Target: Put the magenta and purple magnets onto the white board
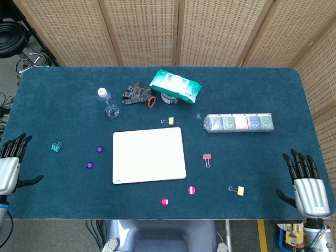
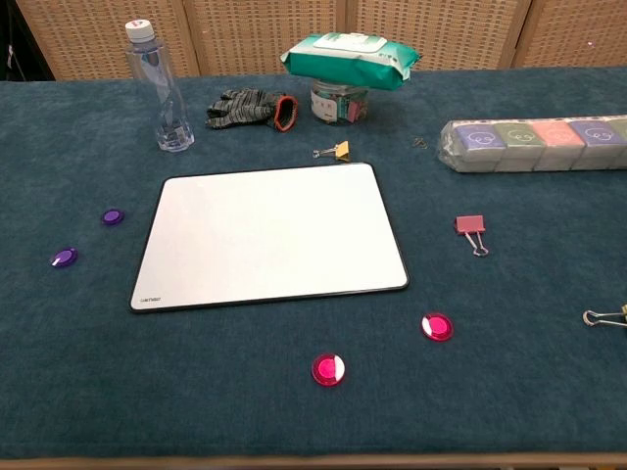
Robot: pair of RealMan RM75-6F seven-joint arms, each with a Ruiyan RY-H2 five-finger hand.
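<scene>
At the centre of the head view lies the white board [image 1: 149,155], a flat rectangle with rounded corners and a thin dark rim, flat on the blue table [image 1: 63,105]. Left of it, apart from its edge, sit two purple magnets [image 1: 99,149] [image 1: 89,165], small glossy round discs, one a little higher in the frame than the other. Below the board toward the lower middle lie two magenta magnets [image 1: 191,190] [image 1: 165,201], shiny pink-red discs that each carry a white patch in the chest view; none of the four touches the board. At the lower left edge of the frame the left hand [image 1: 10,163] hovers over the table's left edge with dark fingers spread and nothing in it. At the lower right the right hand [image 1: 307,186] likewise shows its fingers apart and upright, holding nothing, well away from the magnets.
</scene>
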